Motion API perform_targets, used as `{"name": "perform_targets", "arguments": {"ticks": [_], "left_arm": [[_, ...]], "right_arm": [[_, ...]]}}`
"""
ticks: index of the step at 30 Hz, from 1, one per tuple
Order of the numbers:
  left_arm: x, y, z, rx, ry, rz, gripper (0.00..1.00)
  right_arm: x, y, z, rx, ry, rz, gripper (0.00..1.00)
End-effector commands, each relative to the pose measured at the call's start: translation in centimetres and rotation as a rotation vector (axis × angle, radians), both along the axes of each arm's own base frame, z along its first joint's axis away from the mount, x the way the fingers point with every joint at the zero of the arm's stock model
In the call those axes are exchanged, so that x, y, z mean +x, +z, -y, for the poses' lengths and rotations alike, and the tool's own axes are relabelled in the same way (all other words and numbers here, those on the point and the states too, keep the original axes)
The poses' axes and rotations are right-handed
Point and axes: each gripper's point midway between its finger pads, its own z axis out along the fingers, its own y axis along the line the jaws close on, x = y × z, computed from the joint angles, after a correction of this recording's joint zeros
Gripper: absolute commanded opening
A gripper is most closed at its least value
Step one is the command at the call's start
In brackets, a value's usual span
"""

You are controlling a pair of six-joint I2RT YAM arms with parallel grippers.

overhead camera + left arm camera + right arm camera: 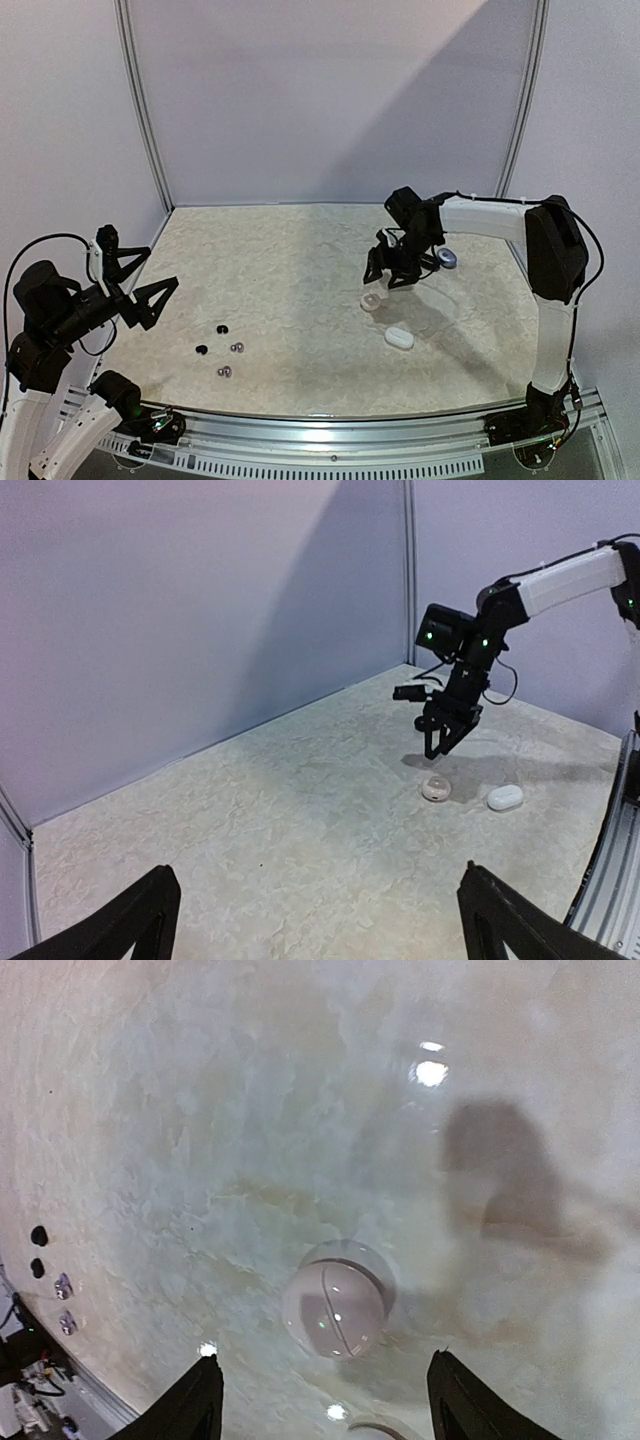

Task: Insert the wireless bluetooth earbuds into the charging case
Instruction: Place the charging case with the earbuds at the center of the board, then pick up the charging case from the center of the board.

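Note:
Four earbuds lie on the table's near left: two black ones (221,328) (202,349) and two grey-lavender ones (237,347) (224,371). They also show small at the left edge of the right wrist view (38,1235). A round pale pink charging case (372,300) (335,1305) (436,789) lies closed right of centre. My right gripper (390,272) (325,1390) hovers open just above it, holding nothing. My left gripper (150,280) (315,905) is open and empty, raised at the left edge, well back from the earbuds.
A white oval case (399,338) (505,797) lies closed near the round one, towards the front. A small blue-lavender case (446,259) lies behind the right gripper. Purple walls close in the table at the back and sides.

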Motion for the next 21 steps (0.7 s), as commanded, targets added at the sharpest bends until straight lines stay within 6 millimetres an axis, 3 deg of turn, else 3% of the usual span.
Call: {"name": "perform_targets", "arguments": {"ticks": [1,5,7,8,11,13,16,21], "left_arm": [[0.2,-0.9,0.0,0.023,0.0,-0.011,0.99],[0.2,-0.8,0.1,0.03,-0.007,-0.007,0.99],[0.1,-0.9,0.3,0.034,-0.021,-0.007,0.99],[0.0,-0.9,0.4,0.037,-0.029,-0.006,0.99],[0.0,-1.1,0.5,0.04,-0.04,-0.009,0.99],[0.0,-1.2,0.6,0.04,-0.043,-0.015,0.99],[0.1,-1.2,0.6,0.044,-0.043,-0.021,0.99],[0.3,-1.6,0.6,0.054,-0.046,-0.037,0.99]], "right_arm": [[1.2,2.6,4.4,-0.287,0.106,0.101,0.69],[4.3,5.3,10.8,-0.71,0.18,0.26,0.51],[5.1,5.7,13.6,-0.893,0.236,0.276,0.49],[5.3,5.1,14.2,-0.926,0.287,0.253,0.49],[5.6,2.7,14.4,-0.884,0.425,0.203,0.55],[6.3,1.3,13.8,-0.815,0.501,0.216,0.64],[8.1,0.9,13.6,-0.772,0.527,0.259,0.78],[11.0,0.8,13.1,-0.654,0.516,0.334,0.79]]}}
